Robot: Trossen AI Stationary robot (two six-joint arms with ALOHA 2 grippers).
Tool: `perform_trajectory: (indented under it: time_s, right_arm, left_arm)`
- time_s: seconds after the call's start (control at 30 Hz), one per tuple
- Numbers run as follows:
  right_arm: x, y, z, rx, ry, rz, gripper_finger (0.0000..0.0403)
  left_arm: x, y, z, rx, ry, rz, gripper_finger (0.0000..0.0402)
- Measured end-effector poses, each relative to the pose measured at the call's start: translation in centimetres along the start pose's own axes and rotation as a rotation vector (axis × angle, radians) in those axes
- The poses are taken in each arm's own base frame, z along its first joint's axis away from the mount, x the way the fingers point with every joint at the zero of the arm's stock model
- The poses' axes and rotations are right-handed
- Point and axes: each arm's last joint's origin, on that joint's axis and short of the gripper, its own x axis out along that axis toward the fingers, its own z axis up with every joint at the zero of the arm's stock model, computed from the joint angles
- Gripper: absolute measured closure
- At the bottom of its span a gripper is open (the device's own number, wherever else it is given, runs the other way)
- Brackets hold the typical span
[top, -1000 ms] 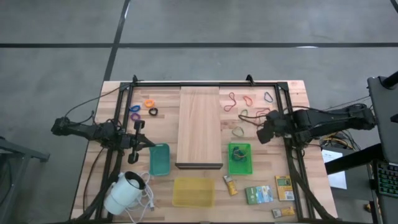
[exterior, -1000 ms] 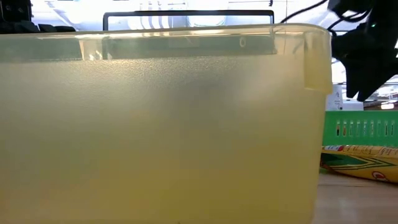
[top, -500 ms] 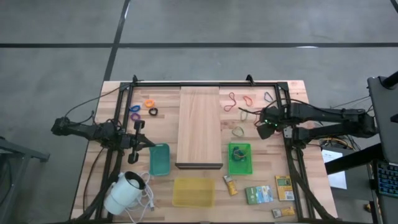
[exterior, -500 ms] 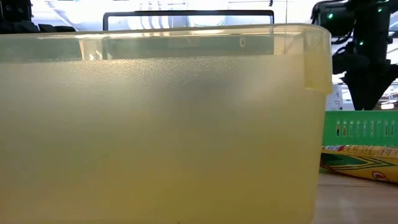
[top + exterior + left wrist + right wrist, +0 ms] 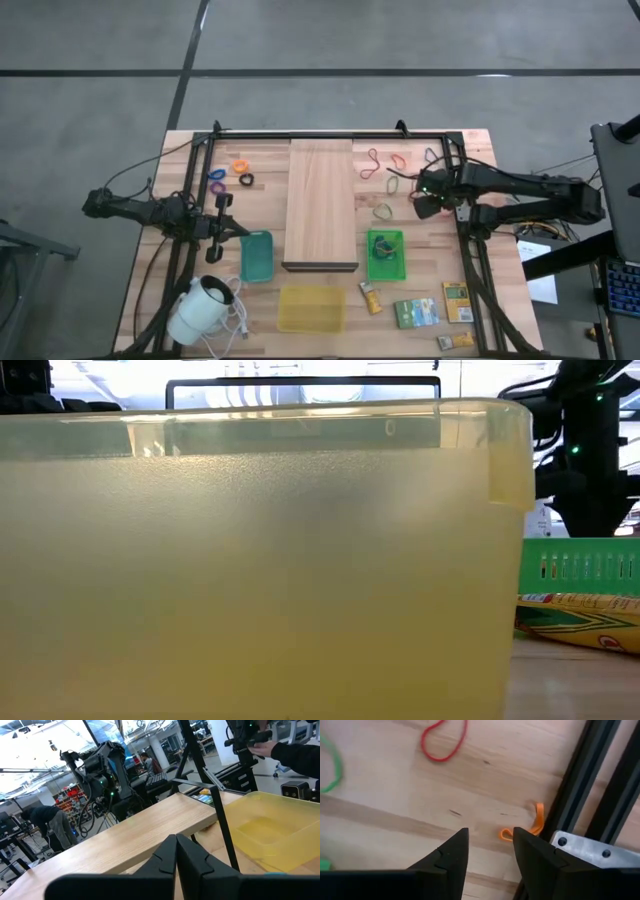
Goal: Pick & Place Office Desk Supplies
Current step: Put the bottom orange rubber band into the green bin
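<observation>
My right pincer [image 5: 487, 851] hangs spread over the orange rubber band [image 5: 524, 826], which lies on the table touching the black frame rail [image 5: 582, 775]. That rail could block one finger, so I might close on nothing or push the band under it. Near the rail I count one orange, one red [image 5: 443, 741], one green band [image 5: 334, 767]. My left pincer [image 5: 176, 851] waits pressed together.

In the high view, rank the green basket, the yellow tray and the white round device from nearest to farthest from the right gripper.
From the right gripper:
1. Green basket, just toward the table's front, right of the wooden board.
2. Yellow tray, front centre.
3. White round device, front-left corner.
</observation>
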Motion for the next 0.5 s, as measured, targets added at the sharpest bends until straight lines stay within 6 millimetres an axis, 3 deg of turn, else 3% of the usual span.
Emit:
perform_trajectory:
  time_s: [0.5]
  right_arm:
    - [4.6, 2.1, 1.2, -0.098, 0.185, -0.219, 0.0245]
  left_arm:
    - [0.0, 0.0, 0.0, 0.0, 0.0, 0.0, 0.039]
